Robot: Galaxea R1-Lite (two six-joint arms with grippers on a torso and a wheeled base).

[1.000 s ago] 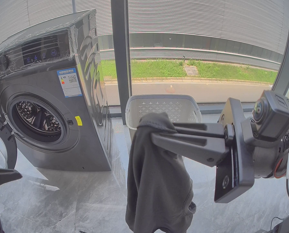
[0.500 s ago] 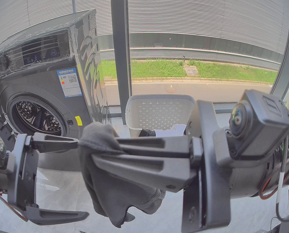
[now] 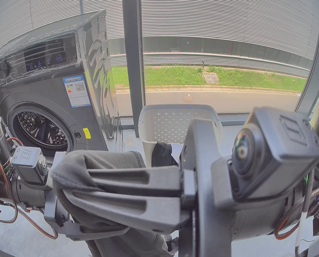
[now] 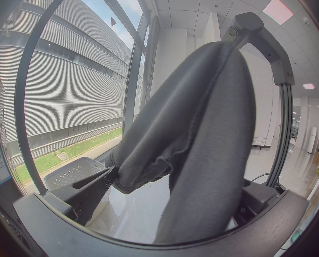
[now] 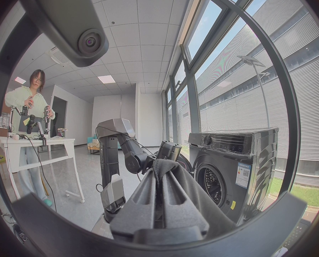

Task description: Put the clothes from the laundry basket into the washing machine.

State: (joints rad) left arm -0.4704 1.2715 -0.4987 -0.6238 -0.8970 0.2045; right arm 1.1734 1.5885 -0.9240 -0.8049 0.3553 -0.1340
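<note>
Glazed wall, grey garment [image 3: 106, 159] pinched in right claw [image 3: 68, 184], inside spread left claw [image 4: 177, 97]

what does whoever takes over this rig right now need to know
Right tool: shut on a dark grey garment, held in the air near the washing machine.
Left tool: open, fingers either side of that garment.
Laundry basket: beside the machine, a dark piece and a white piece inside.
Done: one garment out of the basket. Left: put it in the open drum, then the rest.
</note>
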